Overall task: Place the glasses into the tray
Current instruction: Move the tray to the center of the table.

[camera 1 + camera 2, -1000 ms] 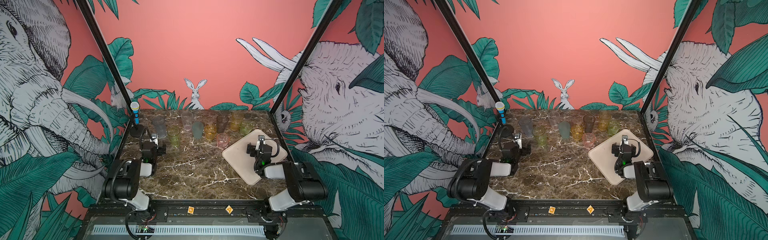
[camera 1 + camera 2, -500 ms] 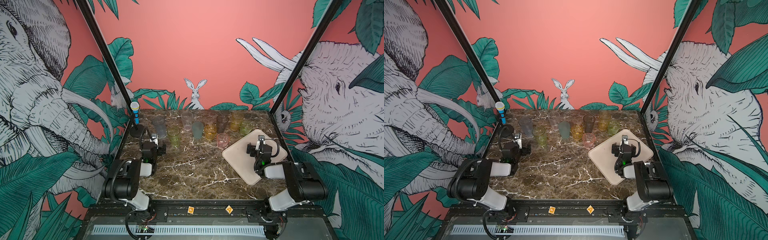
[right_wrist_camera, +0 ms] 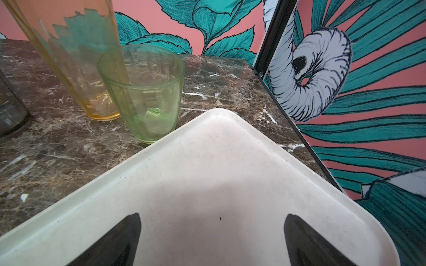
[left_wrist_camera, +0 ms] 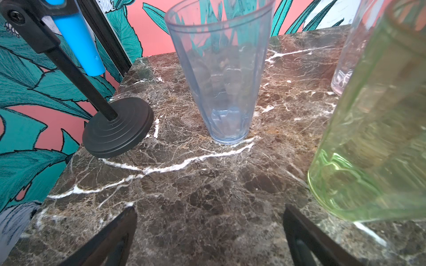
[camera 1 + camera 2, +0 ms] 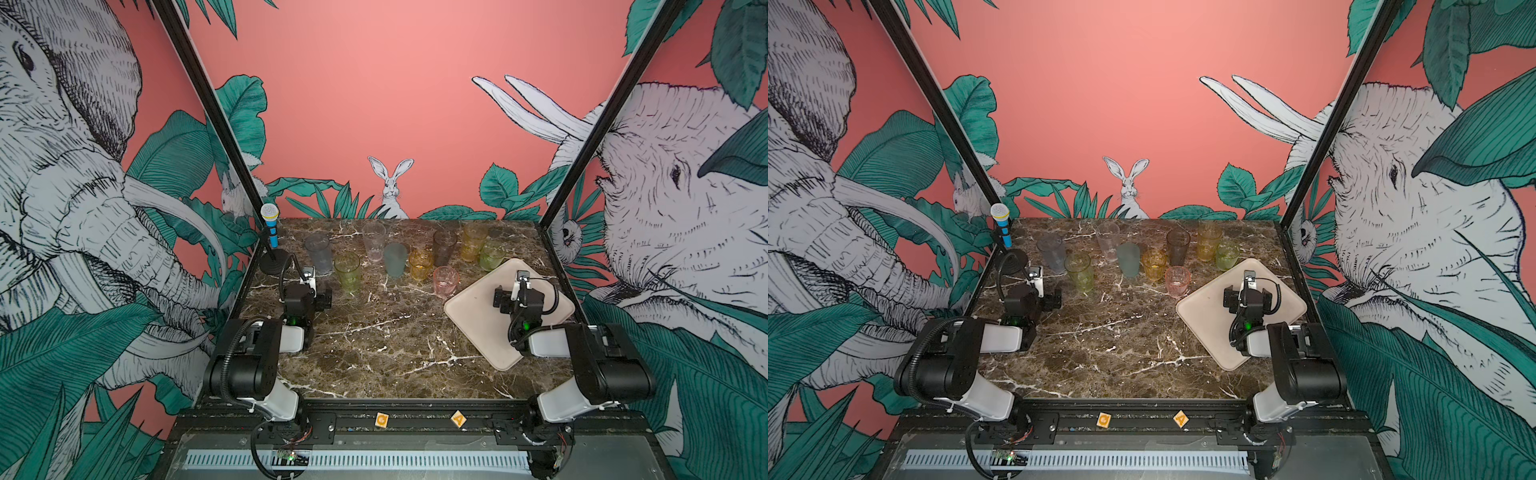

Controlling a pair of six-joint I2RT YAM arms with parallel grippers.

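My left hand (image 4: 208, 214) hangs open and empty near the left edge of the desk (image 5: 374, 340), facing a grey glass (image 4: 221, 76). My right hand (image 3: 212, 221), also open and empty, hangs over the tray (image 5: 473, 320), set cornerwise by the right edge. The glasses (image 5: 395, 259) stand along the far edge, a short green glass (image 3: 143, 96) just beside the tray's rim. Bare desk lies between my hands.

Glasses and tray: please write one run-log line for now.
tray: empty | glasses: all nine on marble table | left gripper: open, empty | right gripper: open, above tray
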